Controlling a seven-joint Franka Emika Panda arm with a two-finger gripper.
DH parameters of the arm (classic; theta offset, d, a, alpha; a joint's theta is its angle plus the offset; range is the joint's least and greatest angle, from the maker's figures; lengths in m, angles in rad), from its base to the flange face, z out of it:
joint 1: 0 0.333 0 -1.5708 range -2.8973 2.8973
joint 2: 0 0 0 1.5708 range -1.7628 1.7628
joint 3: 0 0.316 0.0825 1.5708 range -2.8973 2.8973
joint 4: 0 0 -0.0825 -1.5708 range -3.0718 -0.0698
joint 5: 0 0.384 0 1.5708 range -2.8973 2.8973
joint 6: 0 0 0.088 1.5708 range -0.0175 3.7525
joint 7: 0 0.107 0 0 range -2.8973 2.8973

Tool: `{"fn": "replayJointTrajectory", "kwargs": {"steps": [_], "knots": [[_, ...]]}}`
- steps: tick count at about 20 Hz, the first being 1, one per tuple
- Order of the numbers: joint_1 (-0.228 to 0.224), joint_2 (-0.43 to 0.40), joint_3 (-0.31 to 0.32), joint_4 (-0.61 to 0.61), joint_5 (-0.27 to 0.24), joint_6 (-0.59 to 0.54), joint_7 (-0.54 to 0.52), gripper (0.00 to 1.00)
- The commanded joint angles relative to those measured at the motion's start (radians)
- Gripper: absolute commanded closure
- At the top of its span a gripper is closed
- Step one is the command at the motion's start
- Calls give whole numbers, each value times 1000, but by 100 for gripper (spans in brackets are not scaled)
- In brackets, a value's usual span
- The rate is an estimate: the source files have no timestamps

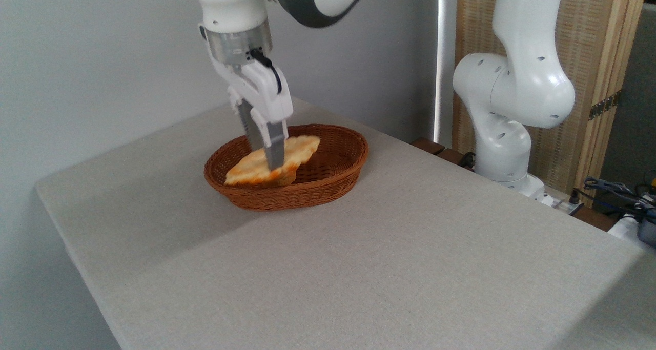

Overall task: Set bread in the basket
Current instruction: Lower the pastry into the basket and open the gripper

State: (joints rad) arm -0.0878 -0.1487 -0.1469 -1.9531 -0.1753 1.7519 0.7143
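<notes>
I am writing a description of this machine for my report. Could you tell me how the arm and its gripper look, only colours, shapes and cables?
The arm is glossy white with rounded segments and a dark grey band at one joint. A silver metal ring sits above the white gripper, a short black cable loops beside it, and the fingers are flat and grey.

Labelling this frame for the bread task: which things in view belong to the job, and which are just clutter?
Job:
- flat pastry, pinched by the end effector, over the basket
- a darker bun seems to sit beneath it
- wicker basket

Not part of it:
- grey table
- cables at the far right
- wooden screen behind the arm
</notes>
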Motion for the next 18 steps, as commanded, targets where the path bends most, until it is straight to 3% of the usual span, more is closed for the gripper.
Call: {"fn": "replayJointTrajectory", "kwargs": {"steps": [1,3,6,10,18], "knots": [[-1,-9,-83,-9,-19,-113,1,36],[-1,4,-135,-12,-23,-149,1,31],[-3,44,-189,-18,-29,-169,0,2],[-4,86,-221,-17,-72,-111,2,0],[-1,87,-232,-7,-67,-103,-1,0]]}}
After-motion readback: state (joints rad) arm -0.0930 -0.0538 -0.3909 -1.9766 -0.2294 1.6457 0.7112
